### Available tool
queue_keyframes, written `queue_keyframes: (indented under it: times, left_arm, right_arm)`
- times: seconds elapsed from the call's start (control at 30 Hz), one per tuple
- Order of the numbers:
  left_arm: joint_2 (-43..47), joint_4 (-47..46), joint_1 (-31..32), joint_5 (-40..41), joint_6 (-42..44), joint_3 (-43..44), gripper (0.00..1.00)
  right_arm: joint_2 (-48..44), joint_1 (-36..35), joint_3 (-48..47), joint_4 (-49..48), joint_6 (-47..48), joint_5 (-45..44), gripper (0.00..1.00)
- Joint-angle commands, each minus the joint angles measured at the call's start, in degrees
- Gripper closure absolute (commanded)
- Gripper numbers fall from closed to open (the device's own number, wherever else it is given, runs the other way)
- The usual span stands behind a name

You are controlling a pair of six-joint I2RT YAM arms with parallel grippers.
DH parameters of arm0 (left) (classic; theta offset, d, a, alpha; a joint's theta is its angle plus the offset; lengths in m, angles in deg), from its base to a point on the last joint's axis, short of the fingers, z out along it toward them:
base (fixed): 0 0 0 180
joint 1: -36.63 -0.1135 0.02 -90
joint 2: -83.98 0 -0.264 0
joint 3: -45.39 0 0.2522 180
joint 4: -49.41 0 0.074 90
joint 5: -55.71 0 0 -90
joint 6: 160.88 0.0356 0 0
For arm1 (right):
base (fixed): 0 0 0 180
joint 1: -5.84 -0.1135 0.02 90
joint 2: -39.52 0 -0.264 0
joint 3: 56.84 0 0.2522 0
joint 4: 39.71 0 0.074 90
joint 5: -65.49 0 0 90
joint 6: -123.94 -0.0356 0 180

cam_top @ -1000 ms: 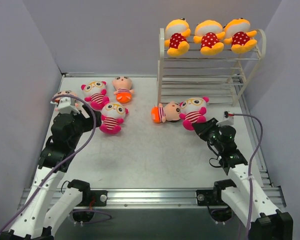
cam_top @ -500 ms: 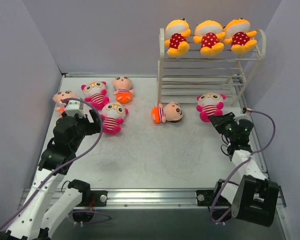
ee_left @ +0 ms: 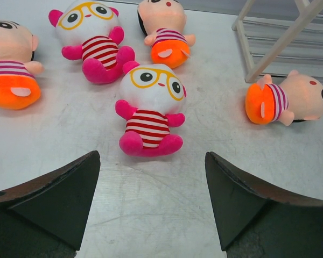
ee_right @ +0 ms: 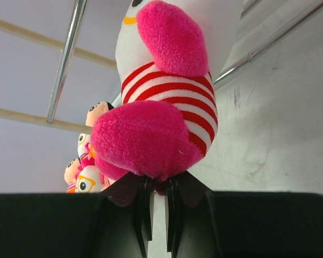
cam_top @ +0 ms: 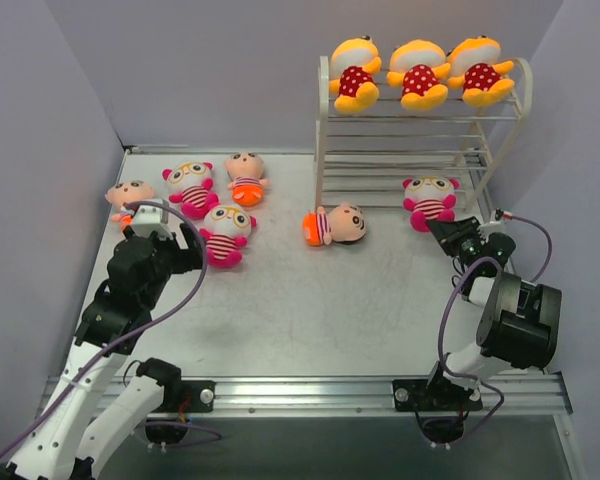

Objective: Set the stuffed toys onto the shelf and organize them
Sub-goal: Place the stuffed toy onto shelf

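My right gripper (cam_top: 446, 229) (ee_right: 159, 185) is shut on the pink foot of a white-faced, pink-striped doll with yellow glasses (cam_top: 430, 198) (ee_right: 167, 102). It holds the doll just in front of the white wire shelf (cam_top: 322, 130), at its lower right. Three yellow dolls with red dotted bodies (cam_top: 418, 75) sit on the top tier. My left gripper (cam_top: 172, 240) (ee_left: 152, 157) is open over bare table, just short of another pink-striped doll (ee_left: 151, 107) (cam_top: 225, 234). A peach-faced doll with an orange bottom (cam_top: 335, 225) (ee_left: 288, 99) lies on its side near the shelf's left leg.
At the back left of the table lie a pink-striped doll (cam_top: 190, 186) and two peach-faced dolls (cam_top: 246, 177) (cam_top: 130, 194). Grey walls close in the table on three sides. The right arm stands near the right wall.
The right arm has swung back and to the right, carrying the pink-striped doll from beside the lying peach doll to the shelf's front. The left gripper shifted slightly forward and right.
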Motion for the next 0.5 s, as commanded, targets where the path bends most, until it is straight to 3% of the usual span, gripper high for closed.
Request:
queue_keyframes:
  times: [0.0, 0.1, 0.47]
  left_arm:
    - [0.6, -0.3, 0.5, 0.7, 0.9, -0.1, 0.13]
    - [0.6, -0.1, 0.6, 1.1, 0.9, -0.1, 0.13]
    - [-0.3, 0.0, 0.7, 1.4, 1.2, 0.0, 0.13]
  right_arm:
    - [3.3, 0.9, -4.0, -16.1, -2.3, 3.6, 1.00]
    - [7.2, 1.2, -5.3, -20.9, -4.5, 3.5, 1.00]
    - [17.4, 1.6, -15.0, -20.0, -2.7, 4.4, 1.00]
